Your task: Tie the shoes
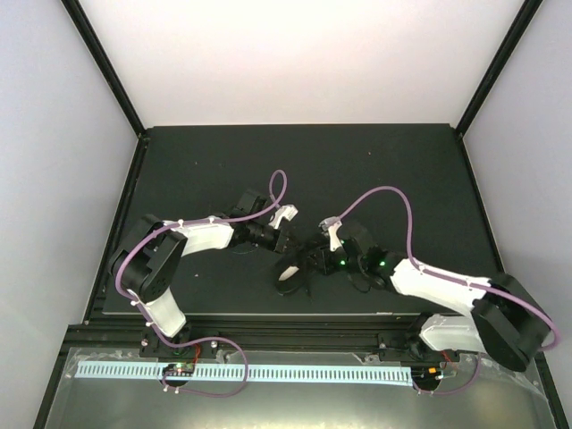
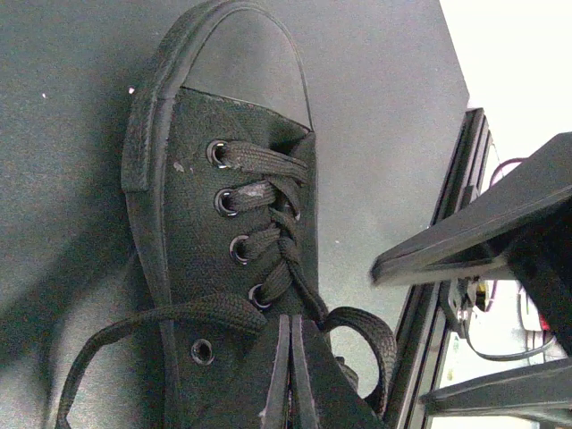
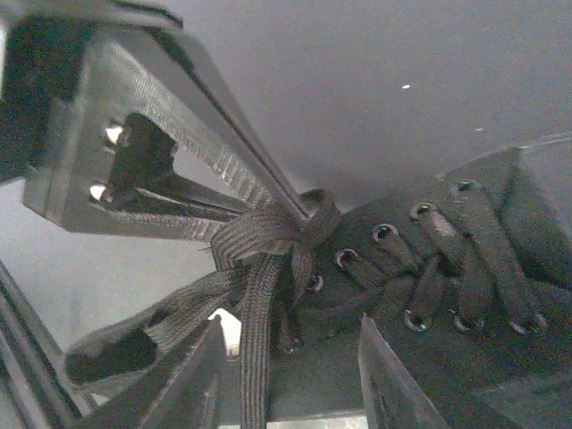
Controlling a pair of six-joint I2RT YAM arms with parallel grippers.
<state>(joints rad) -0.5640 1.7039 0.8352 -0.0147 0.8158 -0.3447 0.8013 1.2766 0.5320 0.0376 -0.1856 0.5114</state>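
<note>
A small black shoe [image 1: 293, 273] lies on the dark mat between both arms; in the left wrist view the shoe [image 2: 223, 223] points toe-up with its thin black laces crossed through the eyelets. My left gripper [image 2: 291, 320] is shut, its tips pinching the lace [image 3: 259, 241] where the strands bunch at the top eyelets. A loop of lace [image 2: 380, 335] curls to the right of those tips. My right gripper [image 3: 288, 331] is open just above the shoe's tongue, one lace strand hanging between its fingers untouched. Its fingers [image 2: 465, 243] show at the right of the left wrist view.
The black mat [image 1: 223, 170] covers the table, with black frame rails [image 1: 268, 335] along its near edge. White walls close in the sides and back. Purple cables [image 1: 393, 201] arch over both wrists.
</note>
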